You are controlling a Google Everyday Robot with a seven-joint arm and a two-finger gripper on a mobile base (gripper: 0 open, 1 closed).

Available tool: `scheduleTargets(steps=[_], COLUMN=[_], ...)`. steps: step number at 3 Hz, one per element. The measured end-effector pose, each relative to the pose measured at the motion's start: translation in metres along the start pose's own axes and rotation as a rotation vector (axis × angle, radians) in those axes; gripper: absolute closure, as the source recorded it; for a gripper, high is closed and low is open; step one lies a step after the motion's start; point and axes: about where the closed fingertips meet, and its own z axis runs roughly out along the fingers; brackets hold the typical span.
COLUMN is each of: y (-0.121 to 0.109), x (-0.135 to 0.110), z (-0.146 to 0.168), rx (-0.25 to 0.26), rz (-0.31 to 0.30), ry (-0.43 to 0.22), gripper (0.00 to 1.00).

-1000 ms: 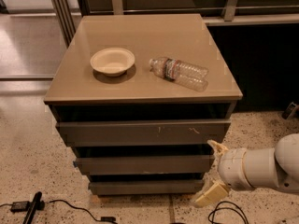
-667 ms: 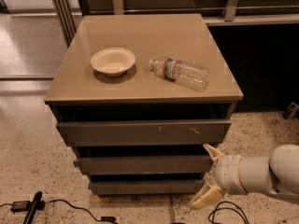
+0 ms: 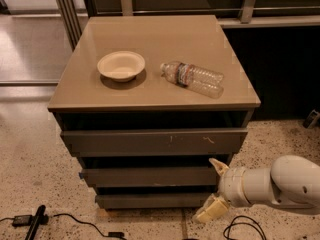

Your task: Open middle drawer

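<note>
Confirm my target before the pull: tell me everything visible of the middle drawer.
The middle drawer shows a plain grey-brown flat front, handleless, set between the scratched top drawer and the narrower bottom drawer. It looks shut; no interior shows. The gripper, fingers spread, sits at its right end; contact is unclear.

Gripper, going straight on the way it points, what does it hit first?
Probably the right end of the middle drawer. The open gripper sits just right of it, low by the floor, pointing left. Depth is unclear, so it could pass in front.
</note>
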Motion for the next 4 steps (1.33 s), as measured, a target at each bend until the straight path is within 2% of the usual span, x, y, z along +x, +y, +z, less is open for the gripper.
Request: scheduleTargets(steps=[1,2,3,4], y=[-0.004,-0.012,-0.017,-0.023], x=[0.015,0.029,0.041,0.047], z=[0.045,0.081,0.109,0.132], rx=[-0.018,-0.013,0.027,0.089], rz=[0.014,-0.004,-0.073,-0.117], ry=[-0.005,-0.042,-0.105,-0.139], gripper=[0.00,0.00,0.00,0.00])
